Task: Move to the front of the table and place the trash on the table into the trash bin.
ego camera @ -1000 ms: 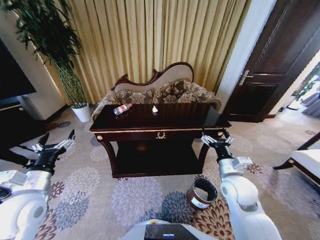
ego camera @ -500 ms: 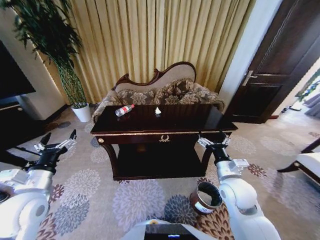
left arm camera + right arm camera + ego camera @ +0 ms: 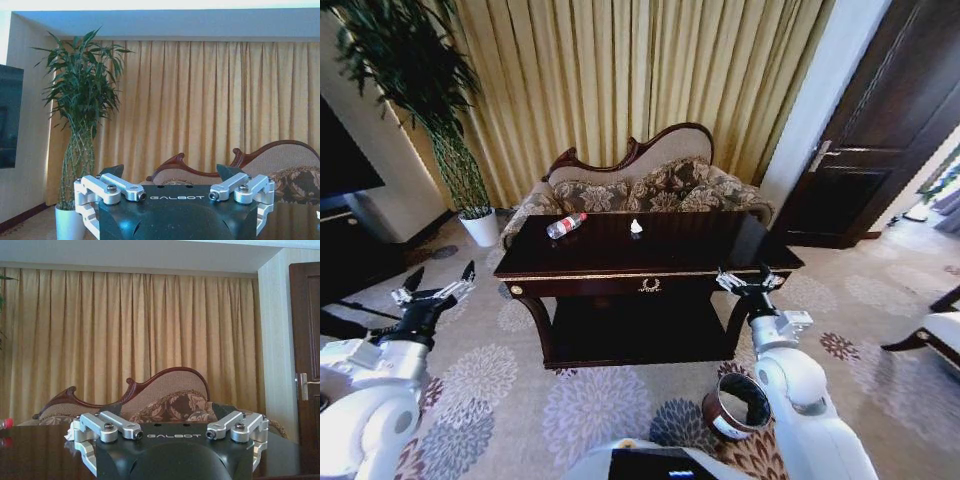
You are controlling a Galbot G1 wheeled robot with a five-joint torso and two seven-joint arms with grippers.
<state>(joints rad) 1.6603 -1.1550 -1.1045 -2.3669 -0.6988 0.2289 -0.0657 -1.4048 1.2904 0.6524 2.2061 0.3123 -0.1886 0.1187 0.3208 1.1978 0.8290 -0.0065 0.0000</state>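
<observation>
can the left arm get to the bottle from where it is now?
Probably not yet. The left end effector hangs open, above table height beside the table's left end, while the bottle lies at the far back-left of the top. Nothing blocks it; the reach looks long.

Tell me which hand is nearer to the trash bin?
Right. The right hand hovers high above the trash bin; the left hand is far across the carpet, by the table's other end.

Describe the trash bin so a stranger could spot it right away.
Start at the dark glossy table before the floral sofa. On the carpet at its front right stands the trash bin: small, round, reddish-brown, with a white label, unlike the white plant pot.
</observation>
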